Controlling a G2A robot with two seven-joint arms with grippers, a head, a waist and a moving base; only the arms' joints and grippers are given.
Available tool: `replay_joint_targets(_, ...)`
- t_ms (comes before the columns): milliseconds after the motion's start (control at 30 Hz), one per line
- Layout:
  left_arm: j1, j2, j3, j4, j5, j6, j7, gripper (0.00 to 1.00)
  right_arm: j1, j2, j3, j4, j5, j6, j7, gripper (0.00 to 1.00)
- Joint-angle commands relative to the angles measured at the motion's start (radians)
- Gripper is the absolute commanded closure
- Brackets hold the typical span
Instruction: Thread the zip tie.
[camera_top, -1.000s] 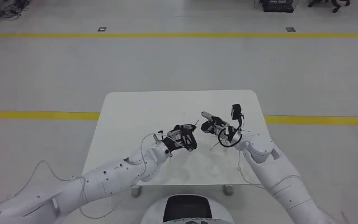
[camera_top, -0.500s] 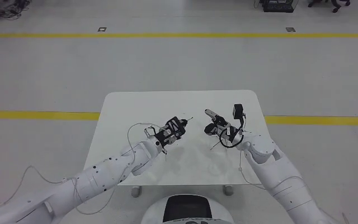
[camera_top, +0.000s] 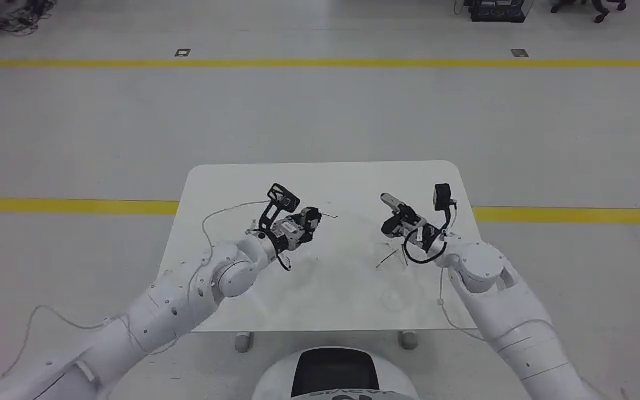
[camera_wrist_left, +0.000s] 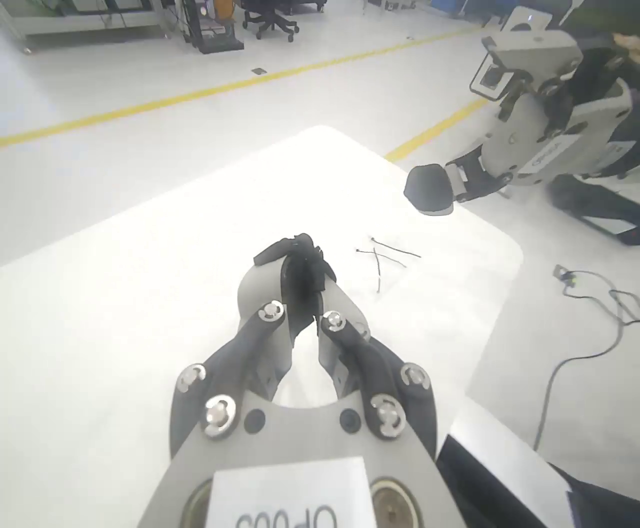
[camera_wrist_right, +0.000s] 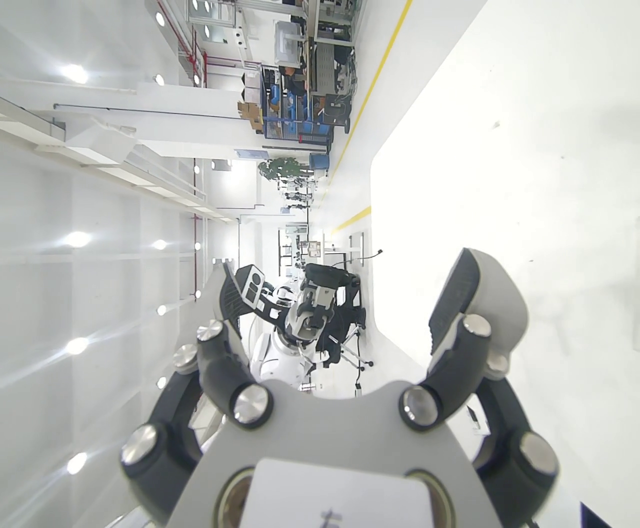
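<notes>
- The white, round-cornered table stands on a pale floor crossed by yellow lines.
- The right wrist view adds shelving and ceiling lights.
- A white label sits on the left wrist, its print cropped.
- The left gripper is clamped on a thin black zip tie above mid-table.
- The right gripper has its fingers spread wide.
- The left wrist view shows loose zip ties lying crossed on the table.
</notes>
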Motion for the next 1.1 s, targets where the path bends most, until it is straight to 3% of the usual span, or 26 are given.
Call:
replay_joint_targets(0,0.007,-0.003,-0.012,0.013,-0.067,-0.04,-0.006,1.0,-0.003,0.001,0.006,0.0,-0.006,0.003,-0.001,0.0)
replay_joint_targets(200,0.011,-0.015,-0.036,0.062,-0.194,-0.116,-0.056,1.0,-0.006,-0.001,0.008,0.004,-0.018,0.01,-0.007,0.0)
replay_joint_targets(300,0.011,-0.022,-0.044,0.079,-0.231,-0.124,-0.074,1.0,-0.005,-0.002,0.007,0.009,-0.019,0.011,-0.008,0.0)
replay_joint_targets(433,0.016,-0.031,-0.055,0.096,-0.293,-0.12,-0.096,1.0,-0.003,-0.004,0.006,0.013,-0.018,0.008,0.004,0.0)
replay_joint_targets(500,0.005,-0.033,-0.057,0.102,-0.243,-0.084,-0.097,1.0,-0.003,-0.004,0.006,0.013,-0.018,0.008,0.004,0.0)
replay_joint_targets(700,0.007,-0.033,-0.057,0.103,-0.248,-0.082,-0.097,1.0,-0.003,-0.004,0.006,0.013,-0.018,0.008,0.004,0.0)
replay_joint_targets(800,0.015,-0.039,-0.073,0.111,-0.349,-0.041,-0.151,1.0,-0.005,-0.005,0.007,0.017,-0.006,0.004,-0.001,0.0)
replay_joint_targets(933,0.022,-0.048,-0.11,0.156,-0.634,-0.136,-0.287,1.0,0.006,-0.005,0.021,0.05,0.017,-0.015,0.031,0.0)
replay_joint_targets(1067,0.014,-0.058,-0.127,0.205,-0.786,-0.171,-0.386,1.0,0.011,-0.004,0.031,0.07,0.011,-0.043,0.044,0.0)
